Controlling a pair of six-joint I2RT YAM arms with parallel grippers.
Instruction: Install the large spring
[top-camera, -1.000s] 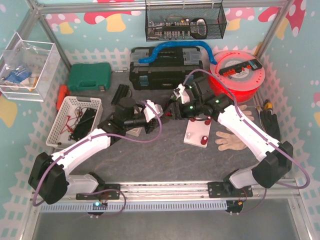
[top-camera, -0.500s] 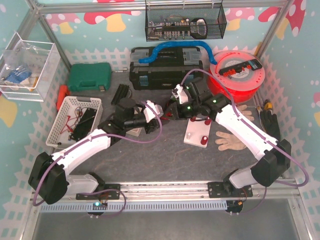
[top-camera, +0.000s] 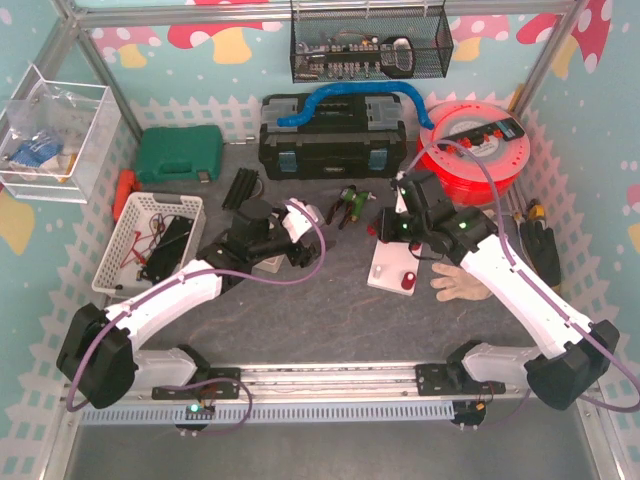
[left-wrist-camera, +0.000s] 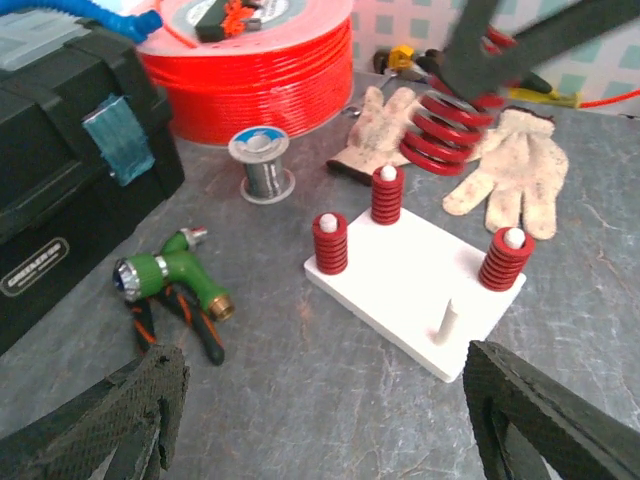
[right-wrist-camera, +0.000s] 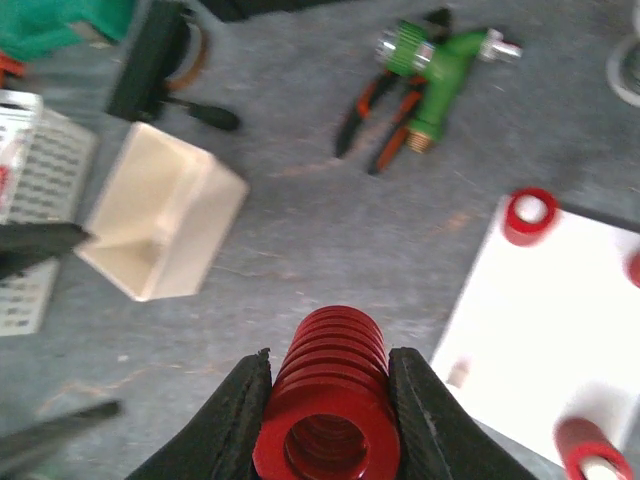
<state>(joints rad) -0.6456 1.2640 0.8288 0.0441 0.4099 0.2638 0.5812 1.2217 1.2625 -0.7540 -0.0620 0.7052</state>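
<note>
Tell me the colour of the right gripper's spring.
Red; large spring shows best in right wrist view.

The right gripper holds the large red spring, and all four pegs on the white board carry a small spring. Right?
No. The right gripper holds the large red spring, but only three pegs on the white board carry a small spring; the fourth peg is bare, as the left wrist view shows.

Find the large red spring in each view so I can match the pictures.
Top external: cannot make it out; look at the right tool, right of centre.
Left wrist: large spring upper right, just above the board in the picture.
Right wrist: bottom centre, between the tool's jaws.
Shared landmark: the white peg board, seen in all three.
</note>
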